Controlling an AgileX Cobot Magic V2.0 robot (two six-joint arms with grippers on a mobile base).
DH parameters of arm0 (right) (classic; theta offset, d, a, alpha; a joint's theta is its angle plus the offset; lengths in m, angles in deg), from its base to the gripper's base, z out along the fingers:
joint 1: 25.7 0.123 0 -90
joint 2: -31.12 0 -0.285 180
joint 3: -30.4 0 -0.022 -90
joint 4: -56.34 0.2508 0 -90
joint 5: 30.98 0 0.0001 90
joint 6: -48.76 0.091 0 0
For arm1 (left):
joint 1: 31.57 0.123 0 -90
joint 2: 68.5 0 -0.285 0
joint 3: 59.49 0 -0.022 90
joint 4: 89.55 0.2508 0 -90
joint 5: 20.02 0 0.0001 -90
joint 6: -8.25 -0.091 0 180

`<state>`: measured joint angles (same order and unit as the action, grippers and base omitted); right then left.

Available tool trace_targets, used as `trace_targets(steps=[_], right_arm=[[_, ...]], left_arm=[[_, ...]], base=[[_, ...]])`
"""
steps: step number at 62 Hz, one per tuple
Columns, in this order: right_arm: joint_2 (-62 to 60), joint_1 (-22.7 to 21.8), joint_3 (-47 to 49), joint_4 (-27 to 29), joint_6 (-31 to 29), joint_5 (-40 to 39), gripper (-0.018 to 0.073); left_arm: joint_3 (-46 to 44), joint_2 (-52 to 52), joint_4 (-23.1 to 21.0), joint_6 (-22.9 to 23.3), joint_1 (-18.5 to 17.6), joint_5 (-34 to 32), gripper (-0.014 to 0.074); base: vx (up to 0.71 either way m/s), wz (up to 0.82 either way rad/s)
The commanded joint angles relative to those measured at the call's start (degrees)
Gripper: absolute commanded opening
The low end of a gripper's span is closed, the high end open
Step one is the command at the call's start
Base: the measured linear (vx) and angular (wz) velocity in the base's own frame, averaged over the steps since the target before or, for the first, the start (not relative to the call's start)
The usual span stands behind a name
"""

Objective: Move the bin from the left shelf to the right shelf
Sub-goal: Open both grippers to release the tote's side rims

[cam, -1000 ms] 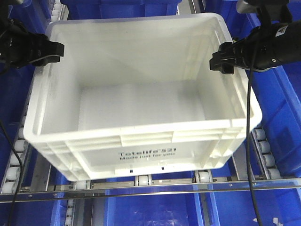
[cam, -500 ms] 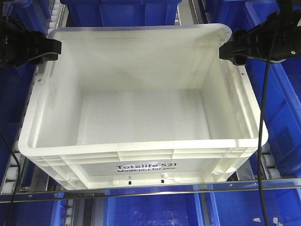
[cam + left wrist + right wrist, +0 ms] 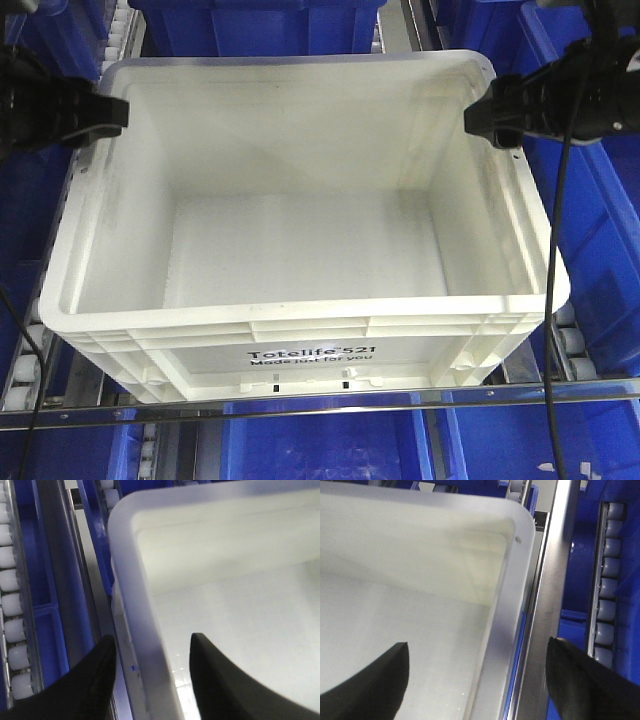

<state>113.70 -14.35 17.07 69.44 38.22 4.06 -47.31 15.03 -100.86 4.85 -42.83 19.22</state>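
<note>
- Bin point(image 3: 300, 230) sat between my two grippers on the roller lane, its long axis running side to side, printed face toward the front rail.
- My left gripper point(image 3: 152, 672) straddled the bin's left rim near the back corner, one finger outside the wall and one inside; the jaws were spread, and I could not tell whether the pads touched the plastic.
- My right gripper point(image 3: 485, 672) straddled the right rim near its back corner the same way, jaws wide apart, with clear gaps on both sides of the rim, so it gripped nothing.
- Both arms stood about equally near the bin, one at each short end, so I judged the lift would need both closing on the rims together.
- Blue bins point(image 3: 590, 230) crowded the lanes to the left, right, behind and below.
- A metal rail point(image 3: 547, 605) ran just beside the right wall, close to my outer right finger; I judged that the tightest spot.
- Rollers point(image 3: 12, 605) lined the lane beyond my left gripper.
</note>
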Motion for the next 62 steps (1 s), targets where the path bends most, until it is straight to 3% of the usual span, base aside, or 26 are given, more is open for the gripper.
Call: trace_targets(steps=[1,23,34,46,62], right_arm=[[-4.0,-0.1,-1.6,0.8,-1.3,-8.1,0.0552],[-15.1,-0.1,-12.5,0.4,-3.0,-24.6,0.0552],[-20.8,-0.1,-21.7,0.4,-4.5,-33.3,0.0552],[-30.9,-0.1,-33.8,0.4,-4.5,-43.2,0.0552],[-45.4,-0.1,-46.1,0.4,-10.5,-44.8,0.0552]], left_arm=[[2.6,-4.4,-0.8,-0.3,-0.3,-7.6,0.0333],[17.1,-19.5,-0.7,-5.4,-0.3,-25.4,0.0333],[25.6,-27.6,-0.7,-6.6,-0.3,-31.2,0.0333],[35.5,-38.4,-0.7,-9.4,-0.3,-30.8,0.0333],[40.6,-53.2,-0.6,-9.4,-0.3,-27.7,0.0333]], base=[[0.00,0.00],[0.00,0.00],[0.00,0.00],[0.00,0.00],[0.00,0.00]])
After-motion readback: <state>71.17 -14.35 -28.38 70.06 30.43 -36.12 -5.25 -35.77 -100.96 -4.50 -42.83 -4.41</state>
